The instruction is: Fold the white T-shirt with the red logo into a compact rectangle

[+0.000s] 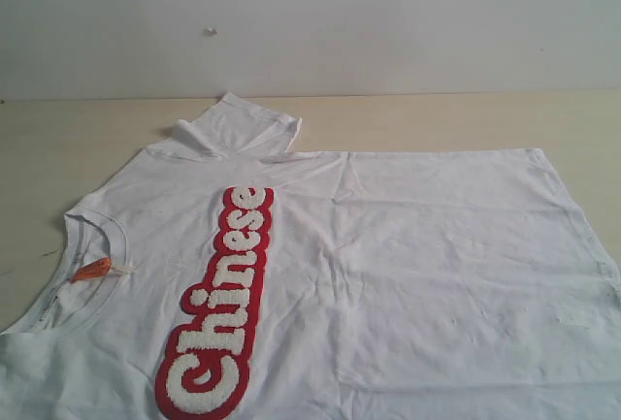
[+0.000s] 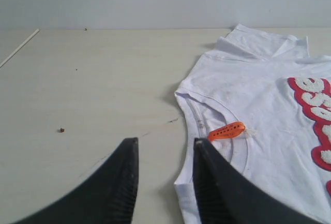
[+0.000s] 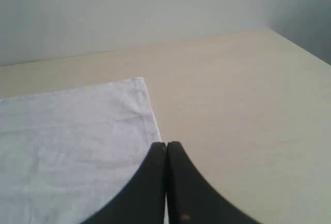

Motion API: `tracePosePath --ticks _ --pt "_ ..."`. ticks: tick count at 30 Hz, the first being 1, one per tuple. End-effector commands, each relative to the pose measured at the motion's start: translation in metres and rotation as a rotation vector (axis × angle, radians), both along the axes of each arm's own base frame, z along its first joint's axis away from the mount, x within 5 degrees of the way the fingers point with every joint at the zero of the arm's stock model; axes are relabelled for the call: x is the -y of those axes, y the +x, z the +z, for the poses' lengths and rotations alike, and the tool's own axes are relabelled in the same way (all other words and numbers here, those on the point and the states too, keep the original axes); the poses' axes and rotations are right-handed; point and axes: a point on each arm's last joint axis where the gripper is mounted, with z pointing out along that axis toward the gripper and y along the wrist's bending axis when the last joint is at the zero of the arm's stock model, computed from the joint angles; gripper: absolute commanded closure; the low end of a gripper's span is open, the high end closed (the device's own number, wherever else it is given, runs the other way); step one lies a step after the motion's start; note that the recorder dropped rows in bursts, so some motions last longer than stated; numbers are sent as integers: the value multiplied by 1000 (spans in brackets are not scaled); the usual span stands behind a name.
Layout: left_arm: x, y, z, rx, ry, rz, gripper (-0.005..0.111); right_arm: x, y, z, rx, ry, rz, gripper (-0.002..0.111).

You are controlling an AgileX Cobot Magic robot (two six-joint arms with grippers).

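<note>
White T-shirt (image 1: 417, 265) lies spread on the surface (image 1: 437, 119), collar (image 1: 92, 231) toward nine o'clock, so folding looks unstarted; the left pincer (image 2: 165, 149), narrowly parted and empty, and the closed right pincer (image 3: 166, 145) must next grip its edges.

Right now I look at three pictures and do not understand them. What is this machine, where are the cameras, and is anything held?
It is a robot with two arms. One camera off the arms sees the table, where a T-shirt lies spread, logo up. The other two cameras sit on the wrists; the black shapes are the jaws. The left jaws stand open by the collar and orange tag. The right jaws are shut at the shirt's edge. Neither seems to hold anything.
</note>
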Motion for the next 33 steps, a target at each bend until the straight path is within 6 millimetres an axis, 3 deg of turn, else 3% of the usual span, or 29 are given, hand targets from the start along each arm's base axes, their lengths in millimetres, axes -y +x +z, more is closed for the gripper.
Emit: tracePosePath --ticks 1,22,33 --pt "0 0 0 12 -4 0 70 0 0 -1 7 -2 -2 108" --pt "0 0 1 19 -4 0 70 2 0 3 26 -58 -6 108" --pt "1 3 26 294 -55 1 70 2 2 28 284 -162 -10 108"
